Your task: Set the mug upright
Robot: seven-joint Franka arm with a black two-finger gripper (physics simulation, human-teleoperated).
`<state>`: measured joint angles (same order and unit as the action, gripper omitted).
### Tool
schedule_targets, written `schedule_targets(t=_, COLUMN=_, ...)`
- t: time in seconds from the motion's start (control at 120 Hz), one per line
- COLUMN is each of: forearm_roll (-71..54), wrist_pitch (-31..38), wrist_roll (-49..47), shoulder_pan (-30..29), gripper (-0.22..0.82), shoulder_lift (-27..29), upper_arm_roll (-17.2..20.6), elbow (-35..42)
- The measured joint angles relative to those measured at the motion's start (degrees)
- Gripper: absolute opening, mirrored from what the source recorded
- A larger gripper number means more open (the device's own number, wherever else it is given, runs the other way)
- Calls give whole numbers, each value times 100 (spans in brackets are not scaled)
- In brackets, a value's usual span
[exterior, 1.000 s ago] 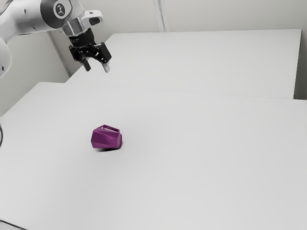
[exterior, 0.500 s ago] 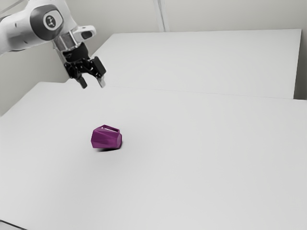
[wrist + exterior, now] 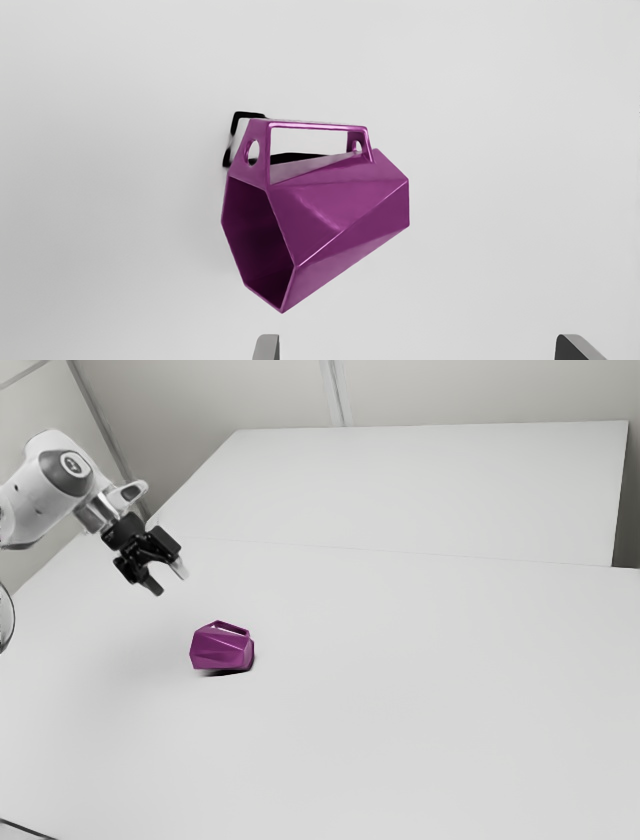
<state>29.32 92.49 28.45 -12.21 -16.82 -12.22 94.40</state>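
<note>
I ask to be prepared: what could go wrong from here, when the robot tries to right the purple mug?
The purple mug lies on its side, so an off-centre first touch might roll or push it. Its handle juts out, and the open pincer could snag it while closing. Held near the mouth, the mug may slip as it is turned.
</note>
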Motion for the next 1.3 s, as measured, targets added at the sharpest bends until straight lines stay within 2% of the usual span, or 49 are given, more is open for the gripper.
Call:
schedule_targets(t=0.35, forearm_roll=1138, wrist_pitch=19, wrist_roll=944, shoulder_pan=-262, gripper=60, shoulder_lift=-776, upper_arm_roll=3, elbow=461)
schedule_targets(t=0.667, forearm_roll=2167, wrist_pitch=73, wrist_roll=1438, shoulder_pan=-261, gripper=60, shoulder_lift=-923, upper_arm_roll=30, elbow=1029)
schedule_targets(t=0.7, forearm_roll=2226, wrist_pitch=69, wrist_roll=1477, shoulder_pan=-262, gripper=56, shoulder_lift=-924, upper_arm_roll=33, elbow=1054)
schedule_targets(t=0.842, forearm_roll=2347, wrist_pitch=66, wrist_roll=1642, shoulder_pan=-264, gripper=18, shoulder_lift=-915, upper_arm_roll=35, elbow=1066)
schedule_targets(t=0.942, forearm_roll=2391, wrist_pitch=50, wrist_roll=1738, shoulder_pan=-265, gripper=2, shoulder_lift=-912, upper_arm_roll=35, elbow=1073)
schedule_targets(t=1.117, forearm_roll=2444, wrist_pitch=47, wrist_roll=1869, shoulder_pan=-262, gripper=-11, shoulder_lift=-872, upper_arm_roll=35, elbow=1074)
schedule_targets(t=1.3, forearm_roll=2471, wrist_pitch=32, wrist_roll=1964, shoulder_pan=-250, gripper=-15, shoulder_lift=-642, upper_arm_roll=42, elbow=1075)
